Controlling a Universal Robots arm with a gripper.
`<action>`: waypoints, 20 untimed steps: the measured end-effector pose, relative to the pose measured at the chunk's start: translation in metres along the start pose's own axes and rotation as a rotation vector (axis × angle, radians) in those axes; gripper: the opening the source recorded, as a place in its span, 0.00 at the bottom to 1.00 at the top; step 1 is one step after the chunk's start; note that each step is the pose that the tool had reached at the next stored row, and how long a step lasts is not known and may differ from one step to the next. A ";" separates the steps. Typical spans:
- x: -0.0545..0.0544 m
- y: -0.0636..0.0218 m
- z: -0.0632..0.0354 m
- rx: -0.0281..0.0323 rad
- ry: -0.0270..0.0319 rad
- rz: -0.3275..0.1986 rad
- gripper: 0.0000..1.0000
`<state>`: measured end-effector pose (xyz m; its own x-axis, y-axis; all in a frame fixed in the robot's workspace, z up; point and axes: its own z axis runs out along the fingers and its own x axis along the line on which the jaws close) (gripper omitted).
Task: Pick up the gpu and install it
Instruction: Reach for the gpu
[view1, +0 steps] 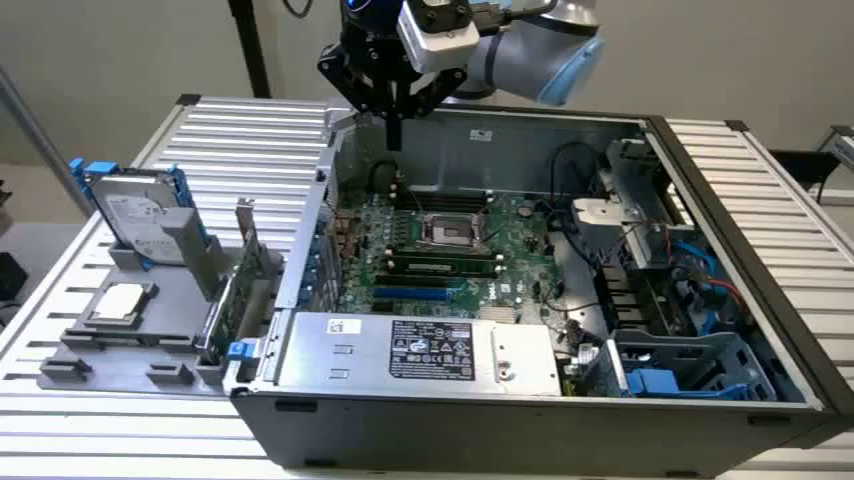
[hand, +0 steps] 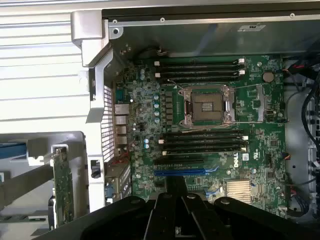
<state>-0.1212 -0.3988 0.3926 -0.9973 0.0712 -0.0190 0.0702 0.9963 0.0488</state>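
Hovering over open case (view1: 441, 400), pincer (view1: 394, 138) closed, empty; gpu (view1: 230, 298) upright in holder (view1: 94, 368).

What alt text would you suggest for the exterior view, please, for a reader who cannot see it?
The arm's tool hangs above the far edge of an open computer case with its motherboard exposed. On the exterior view's left, the graphics card stands on edge in a grey rack beside a hard drive.
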 end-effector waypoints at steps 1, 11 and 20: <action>0.000 0.0000 0.0000 0.0000 0.0000 0.000 0.11; 0.000 0.0000 0.0000 0.0000 0.0000 0.000 0.11; 0.027 -0.0145 -0.0012 0.0001 0.0000 0.000 0.11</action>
<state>-0.1487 -0.4114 0.3926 -0.9973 0.0712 -0.0190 0.0702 0.9963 0.0487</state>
